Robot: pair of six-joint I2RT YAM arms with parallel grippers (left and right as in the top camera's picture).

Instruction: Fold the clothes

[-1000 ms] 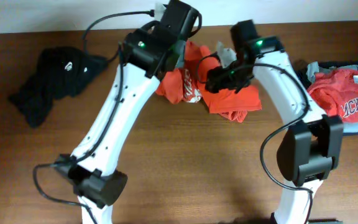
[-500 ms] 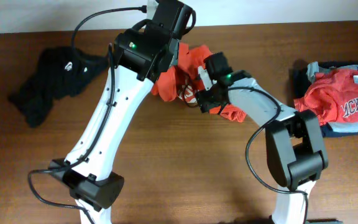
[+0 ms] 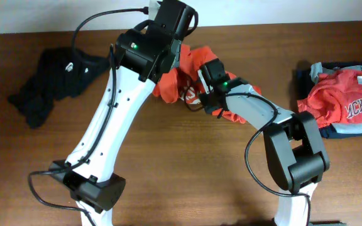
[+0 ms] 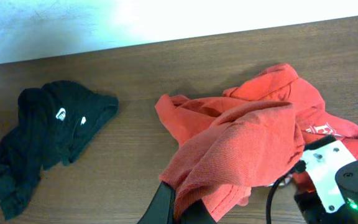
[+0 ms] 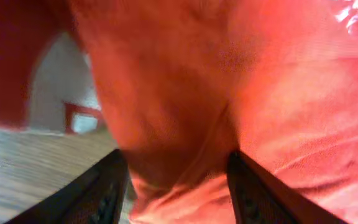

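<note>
Orange-red T-shirt [image 4: 241,149] bunched, left claw [image 4: 182,202] pinching it

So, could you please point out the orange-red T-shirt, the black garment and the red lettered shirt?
orange-red T-shirt [image 4: 247,137]: left wrist view, on its bunched middle.
black garment [image 3: 49,88]: overhead view, on its crumpled middle.
red lettered shirt [image 3: 335,100]: overhead view, on its chest.
</note>
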